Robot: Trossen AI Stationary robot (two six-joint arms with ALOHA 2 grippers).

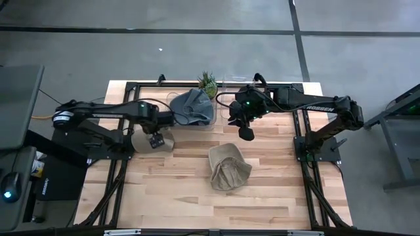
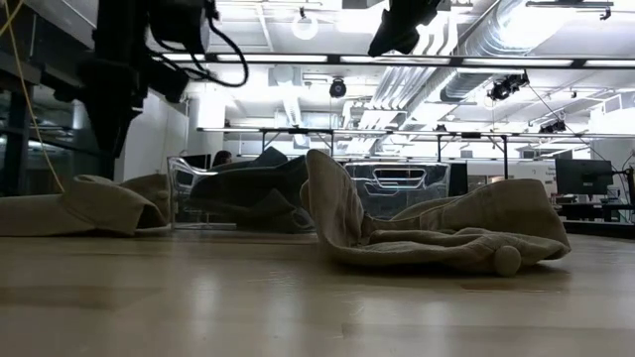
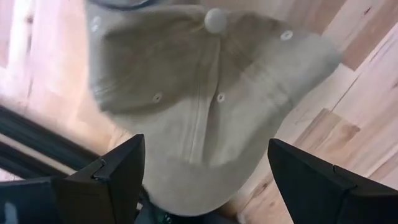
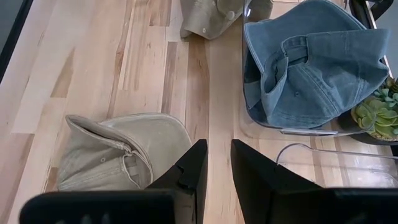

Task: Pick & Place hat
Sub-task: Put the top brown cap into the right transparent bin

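Three caps show. A beige cap (image 1: pixel 147 142) lies on the table's left part, crown up with its top button (image 3: pixel 215 20) showing. My left gripper (image 3: pixel 205 180) is open wide just above this beige cap (image 3: pixel 205 93), one finger on either side, no touch showing. A second beige cap (image 1: pixel 228 168) lies crumpled mid-table (image 2: pixel 437 238). A blue-grey cap (image 4: pixel 311 59) sits in a clear bin (image 1: pixel 194 108). My right gripper (image 4: pixel 217 165) hangs above the table right of the bin (image 1: pixel 245 130), fingers together, holding nothing.
A small green plant (image 1: pixel 209 83) stands behind the clear bin near the far edge. Black frame rails (image 1: pixel 305 141) run along the table's left and right sides. Bare wood (image 1: pixel 197 203) lies toward the near edge.
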